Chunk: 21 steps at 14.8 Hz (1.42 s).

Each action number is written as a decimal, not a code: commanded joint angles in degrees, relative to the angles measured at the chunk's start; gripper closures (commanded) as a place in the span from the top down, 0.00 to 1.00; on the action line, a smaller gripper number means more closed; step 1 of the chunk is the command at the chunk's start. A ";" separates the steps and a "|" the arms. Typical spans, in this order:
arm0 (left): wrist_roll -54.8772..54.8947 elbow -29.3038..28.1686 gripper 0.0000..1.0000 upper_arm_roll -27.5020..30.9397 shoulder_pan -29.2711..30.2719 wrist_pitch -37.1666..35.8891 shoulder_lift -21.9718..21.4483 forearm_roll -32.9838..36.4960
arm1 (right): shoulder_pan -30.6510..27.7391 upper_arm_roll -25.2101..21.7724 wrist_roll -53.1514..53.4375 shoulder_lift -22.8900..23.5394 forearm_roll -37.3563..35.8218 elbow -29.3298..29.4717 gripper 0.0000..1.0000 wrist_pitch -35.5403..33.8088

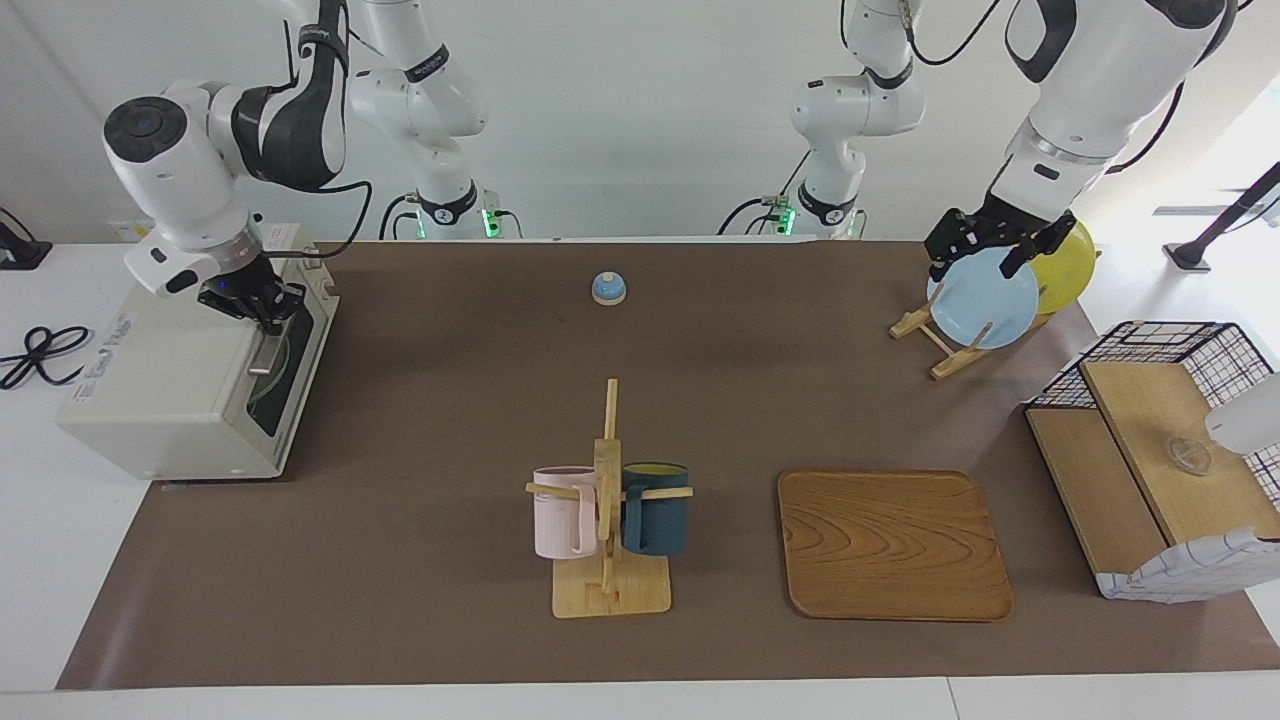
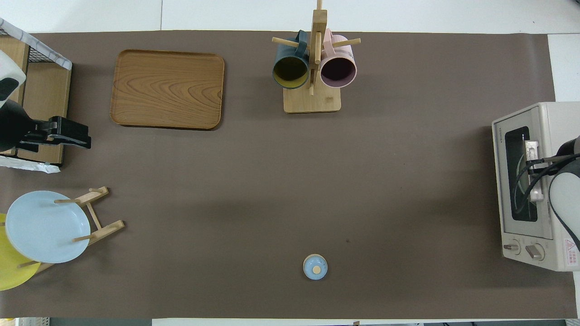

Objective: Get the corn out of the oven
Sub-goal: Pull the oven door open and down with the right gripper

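The off-white oven (image 1: 170, 390) stands at the right arm's end of the table, its dark glass door closed. A silver handle (image 1: 263, 355) runs along the door's top. My right gripper (image 1: 268, 312) is shut and sits at the door's top edge, right by the handle. I cannot tell whether it grips the handle. In the overhead view the right arm (image 2: 566, 190) covers part of the oven (image 2: 543, 113). The corn is hidden. My left gripper (image 1: 982, 258) hangs open and holds nothing, high over the left arm's end of the table, and waits there.
A mug rack (image 1: 608, 500) with a pink and a dark blue mug stands mid-table. A wooden tray (image 1: 893, 545) lies beside it. A plate rack holds a blue plate (image 1: 985, 300) and a yellow plate (image 1: 1065, 265). A wire basket (image 1: 1160, 450) with wooden boards and a small blue bell (image 1: 608, 288) also stand here.
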 commanded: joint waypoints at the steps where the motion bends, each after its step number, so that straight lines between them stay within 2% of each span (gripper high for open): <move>1: 0.40 0.03 1.00 -0.64 0.98 -0.96 -0.53 -0.72 | -0.86 0.51 -1.26 -1.09 -0.52 -2.84 0.00 1.71; 8: 0.40 0.03 1.00 -0.55 0.98 -0.96 -0.53 -0.72 | 0.46 0.69 -0.04 -0.21 2.36 -5.04 0.00 4.00; 11: 0.40 0.03 1.00 -0.64 0.98 -0.96 -0.53 -0.72 | 1.17 0.69 -0.03 0.31 3.78 -6.35 0.00 7.33; 16: 0.40 0.03 1.00 -0.64 0.98 -0.96 -0.53 -0.72 | 3.19 0.69 0.93 3.12 5.81 -7.06 0.00 11.20; 21: 0.40 0.03 1.00 -0.64 0.98 -0.96 -0.53 -0.72 | 3.98 0.78 1.37 6.64 5.89 -9.69 0.00 18.05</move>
